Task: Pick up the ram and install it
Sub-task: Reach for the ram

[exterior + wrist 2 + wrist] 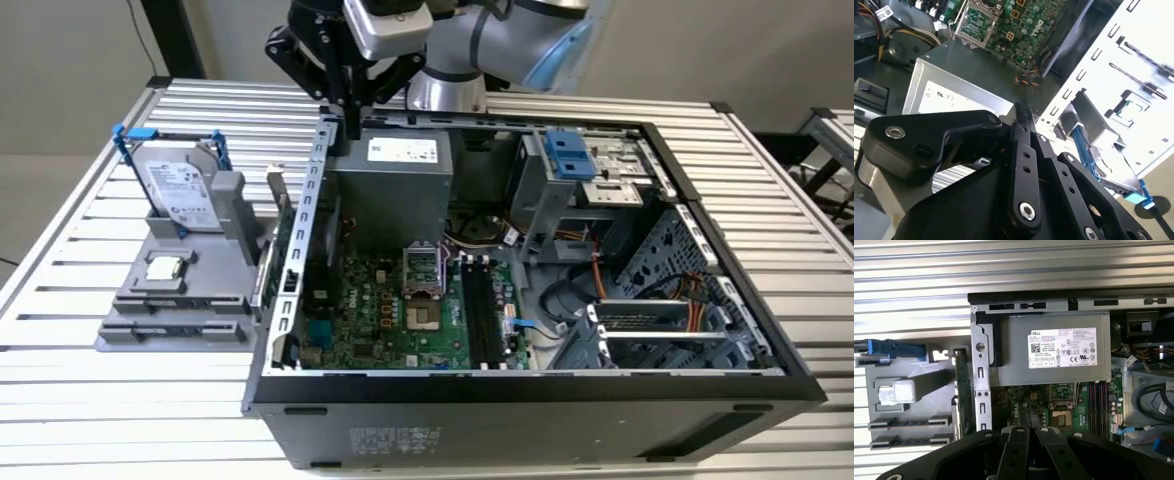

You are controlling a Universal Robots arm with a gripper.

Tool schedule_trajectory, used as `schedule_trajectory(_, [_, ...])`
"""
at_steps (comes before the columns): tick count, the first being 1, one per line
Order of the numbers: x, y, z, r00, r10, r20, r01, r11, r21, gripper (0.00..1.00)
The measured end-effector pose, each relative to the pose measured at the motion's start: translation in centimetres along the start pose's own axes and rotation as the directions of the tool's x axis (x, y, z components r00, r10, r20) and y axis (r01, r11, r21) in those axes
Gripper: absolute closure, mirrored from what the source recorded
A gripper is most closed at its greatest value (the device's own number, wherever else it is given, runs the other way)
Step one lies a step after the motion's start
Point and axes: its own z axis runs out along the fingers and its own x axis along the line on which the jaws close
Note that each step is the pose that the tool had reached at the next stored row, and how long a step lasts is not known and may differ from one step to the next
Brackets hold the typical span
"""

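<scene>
Gripper (351, 128) hangs over the power supply (1054, 352) at the open PC case's (534, 420) side wall, fingers pressed together with nothing between them. Ram (961, 390) stands on edge in the gray holder (167, 332), just beside the case wall and apart from the gripper.

Your table (94, 400) of ribbed metal slats has a pale satin sheen. The computer case (534, 405) is matt dark sheet metal outside and bare grey within. Its power supply (1054, 375) is dull grey metal with a white paper label (1061, 347). The gripper (1020, 112) is matt black. The ram (962, 390) is dull green board. The hard drive (180, 185) is shiny silver metal framed in blue plastic, and the stand (160, 320) is matt grey plastic.
</scene>
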Motion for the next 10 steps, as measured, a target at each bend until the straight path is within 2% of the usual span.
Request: schedule_trajectory(10, [1.66, -0.12, -0.03, 1.0000, 0.000, 0.0000, 0.000, 1.0000, -0.0001, 1.00])
